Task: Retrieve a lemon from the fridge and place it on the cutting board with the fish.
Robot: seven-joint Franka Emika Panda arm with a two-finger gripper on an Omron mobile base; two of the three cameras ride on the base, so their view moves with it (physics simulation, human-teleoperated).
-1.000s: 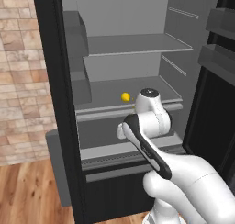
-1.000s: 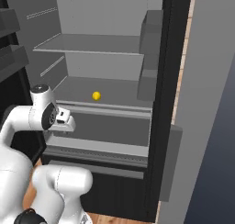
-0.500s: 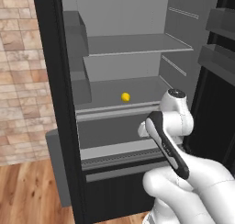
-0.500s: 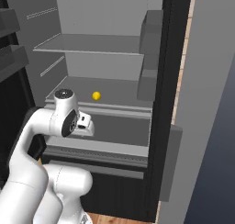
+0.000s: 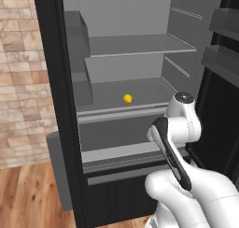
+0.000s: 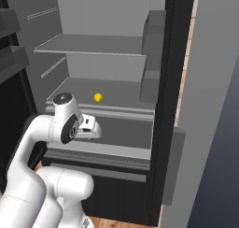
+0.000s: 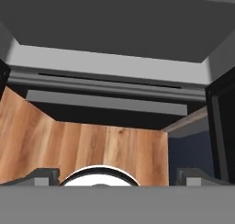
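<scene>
Lemon (image 5: 127, 98) sits alone on the fridge (image 6: 173, 82) shelf (image 5: 140, 89), near its front edge and above the drawer (image 6: 114, 133). Your hand (image 7: 117, 175) hangs low in front of that drawer, well apart from the fruit, its 2 fingers spread wide with nothing between them (it is aimed down toward the wooden floor (image 7: 69, 145)). Raise the wrist above the shelf lip, level it toward the lemon, then go in straight and centre the fruit before closing.
</scene>
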